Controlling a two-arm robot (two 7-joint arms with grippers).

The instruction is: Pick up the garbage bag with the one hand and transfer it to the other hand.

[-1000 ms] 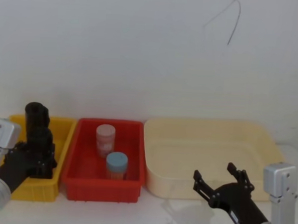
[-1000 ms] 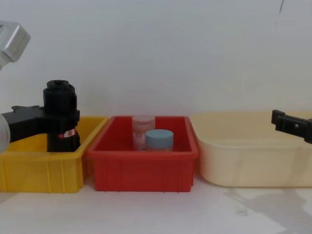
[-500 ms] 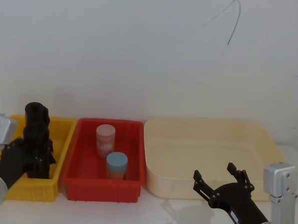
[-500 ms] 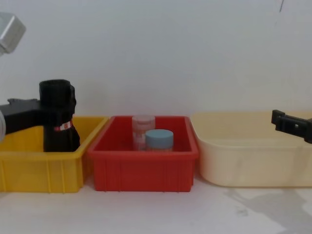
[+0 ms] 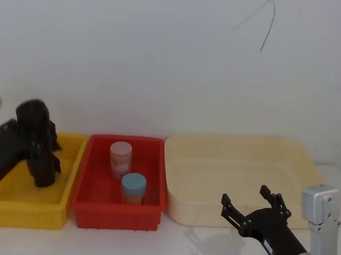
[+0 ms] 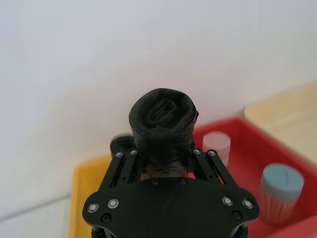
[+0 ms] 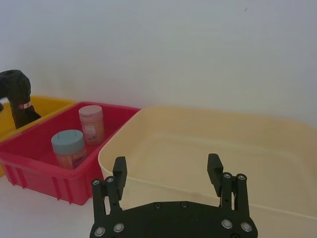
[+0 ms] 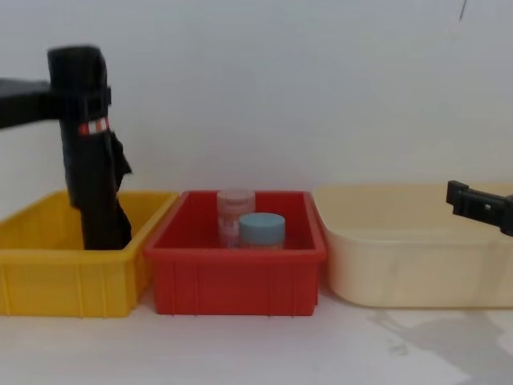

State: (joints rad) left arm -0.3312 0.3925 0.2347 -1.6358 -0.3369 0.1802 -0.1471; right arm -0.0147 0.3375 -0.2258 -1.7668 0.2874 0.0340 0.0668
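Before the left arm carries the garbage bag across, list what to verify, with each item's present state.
1. Left gripper hold on the garbage bag: ok, it clamps both sides.
2. Bag clear of the yellow bin: cannot tell. Its top stands well over the rim, but its lower end merges with the second black roll.
3. Right gripper open to receive: ok, fingers spread apart.
4. Right gripper at a handover spot: not ok. It sits low before the cream tub, far from the bag.
5. Pink jar and blue-lidded jar out of the way: ok, both sit low in the red bin.
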